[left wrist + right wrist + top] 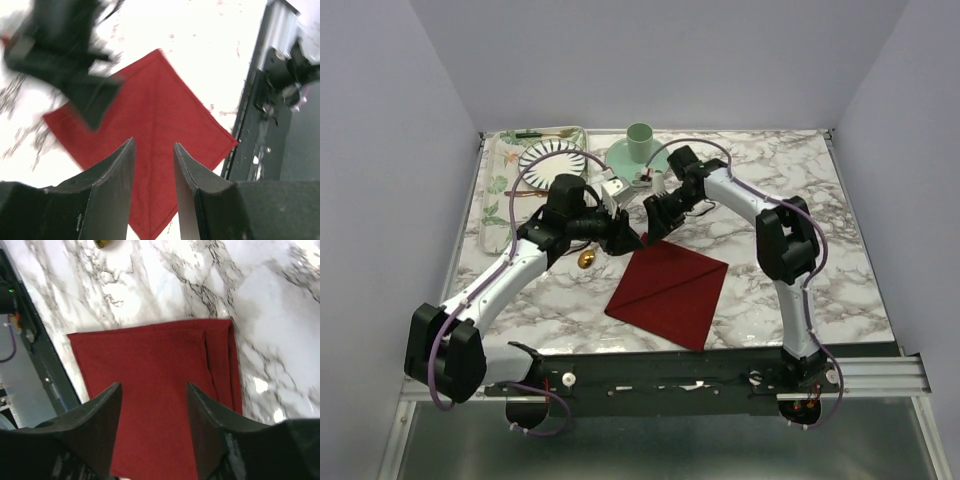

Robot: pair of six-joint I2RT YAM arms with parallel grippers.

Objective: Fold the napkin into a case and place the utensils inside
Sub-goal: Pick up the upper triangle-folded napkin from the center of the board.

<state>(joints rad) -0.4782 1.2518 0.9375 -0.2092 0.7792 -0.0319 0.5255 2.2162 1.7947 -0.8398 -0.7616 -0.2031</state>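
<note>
The dark red napkin lies flat on the marble table, turned like a diamond. It also shows in the left wrist view and in the right wrist view, where a narrow strip is folded along one edge. My left gripper is open and empty above the napkin's far corner. My right gripper is open and empty right beside it. The gold spoon lies left of the napkin. I cannot make out the silver knife.
A tray at the back left holds the striped plate and a green-handled utensil. A green cup on a saucer stands at the back centre. The black rail runs along the near edge.
</note>
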